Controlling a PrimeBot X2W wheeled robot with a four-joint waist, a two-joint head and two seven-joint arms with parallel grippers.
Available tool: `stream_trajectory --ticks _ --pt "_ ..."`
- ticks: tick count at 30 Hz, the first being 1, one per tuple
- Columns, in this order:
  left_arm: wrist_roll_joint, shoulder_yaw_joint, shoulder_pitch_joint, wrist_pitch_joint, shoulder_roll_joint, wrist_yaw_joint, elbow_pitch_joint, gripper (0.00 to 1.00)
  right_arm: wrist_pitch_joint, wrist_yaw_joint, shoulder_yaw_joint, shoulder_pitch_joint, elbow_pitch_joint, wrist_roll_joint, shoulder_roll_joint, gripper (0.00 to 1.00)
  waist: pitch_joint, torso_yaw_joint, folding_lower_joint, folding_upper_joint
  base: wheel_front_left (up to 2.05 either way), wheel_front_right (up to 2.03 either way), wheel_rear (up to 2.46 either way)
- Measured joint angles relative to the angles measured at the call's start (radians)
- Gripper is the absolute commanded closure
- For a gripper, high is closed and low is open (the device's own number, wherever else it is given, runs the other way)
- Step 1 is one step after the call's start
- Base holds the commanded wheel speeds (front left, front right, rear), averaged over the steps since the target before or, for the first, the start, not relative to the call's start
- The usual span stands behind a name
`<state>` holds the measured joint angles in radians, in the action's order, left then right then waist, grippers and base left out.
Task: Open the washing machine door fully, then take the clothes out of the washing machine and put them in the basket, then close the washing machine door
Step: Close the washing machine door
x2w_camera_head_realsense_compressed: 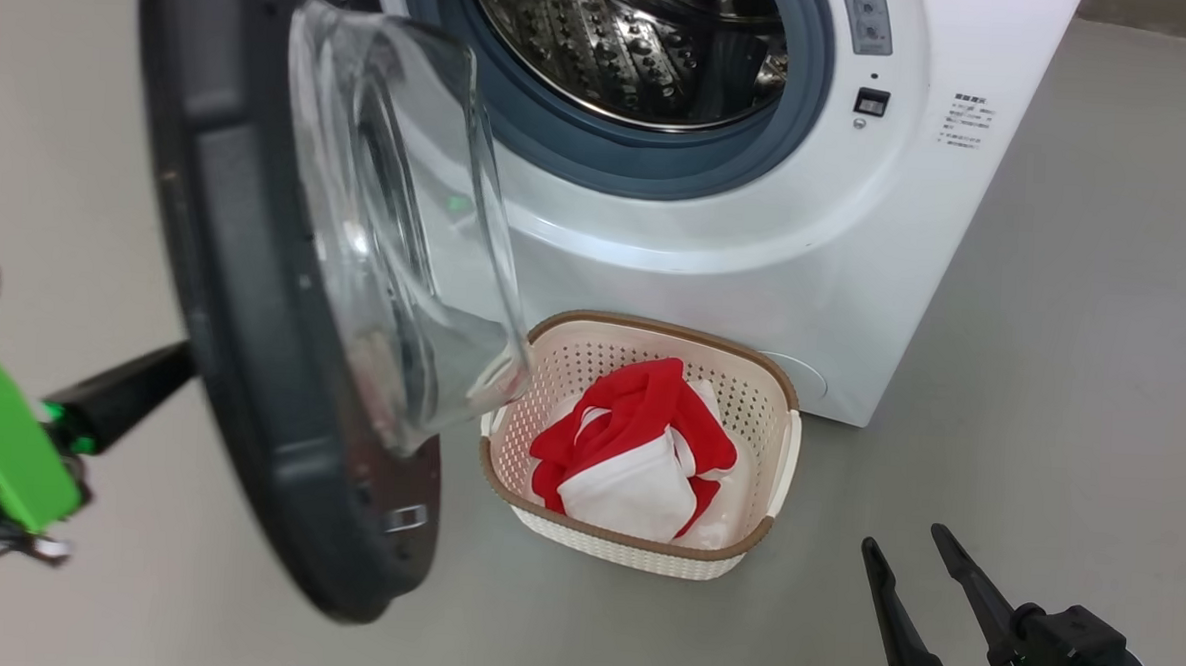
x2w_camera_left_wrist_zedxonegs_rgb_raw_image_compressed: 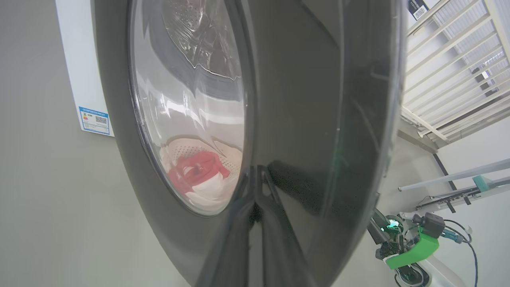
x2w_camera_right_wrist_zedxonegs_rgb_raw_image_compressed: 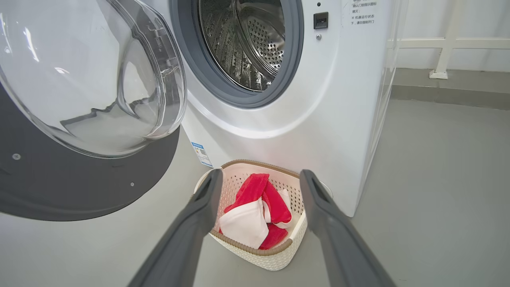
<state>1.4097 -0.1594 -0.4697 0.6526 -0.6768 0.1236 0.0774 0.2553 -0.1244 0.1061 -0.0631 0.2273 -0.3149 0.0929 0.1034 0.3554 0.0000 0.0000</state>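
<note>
Black washing machine door [x2w_camera_head_realsense_compressed: 242,358] half hides the clenched left hand [x2w_camera_left_wrist_zedxonegs_rgb_raw_image_compressed: 259,191]; right hand [x2w_camera_head_realsense_compressed: 904,540] gapes empty

Left gripper [x2w_camera_left_wrist_zedxonegs_rgb_raw_image_compressed: 258,175] seemingly touches the washing machine door [x2w_camera_left_wrist_zedxonegs_rgb_raw_image_compressed: 310,119] — clothes [x2w_camera_left_wrist_zedxonegs_rgb_raw_image_compressed: 196,172] behind glass.

The clothes [x2w_camera_head_realsense_compressed: 638,445] lie in the basket [x2w_camera_head_realsense_compressed: 633,553], on the floor [x2w_camera_head_realsense_compressed: 1051,393] before the washing machine [x2w_camera_head_realsense_compressed: 758,230]. The washing machine door [x2w_camera_head_realsense_compressed: 252,358] stands at the basket's nine o'clock.

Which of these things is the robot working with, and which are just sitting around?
Part of the job:
white front-loading washing machine
its round black-rimmed glass door, open
red and white fabric clothes
cream perforated plastic basket holding them

Just there:
white metal railing by the wall
</note>
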Motion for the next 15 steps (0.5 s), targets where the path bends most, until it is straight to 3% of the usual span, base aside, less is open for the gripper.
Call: stream_trajectory --ticks 8,15 --pt "0.0 -0.1 -0.009 -0.078 0.031 0.0 -0.068 1.0 0.0 0.0 -0.003 0.0 -0.001 0.0 0.0 0.0 0.007 -0.014 0.0 0.0 0.0 0.0 0.0" --pt "0.0 -0.146 -0.022 -0.162 0.018 0.0 -0.042 1.0 0.0 0.0 -0.005 0.001 -0.002 0.0 0.0 0.0 0.007 -0.021 0.0 0.0 0.0 0.0 0.0"
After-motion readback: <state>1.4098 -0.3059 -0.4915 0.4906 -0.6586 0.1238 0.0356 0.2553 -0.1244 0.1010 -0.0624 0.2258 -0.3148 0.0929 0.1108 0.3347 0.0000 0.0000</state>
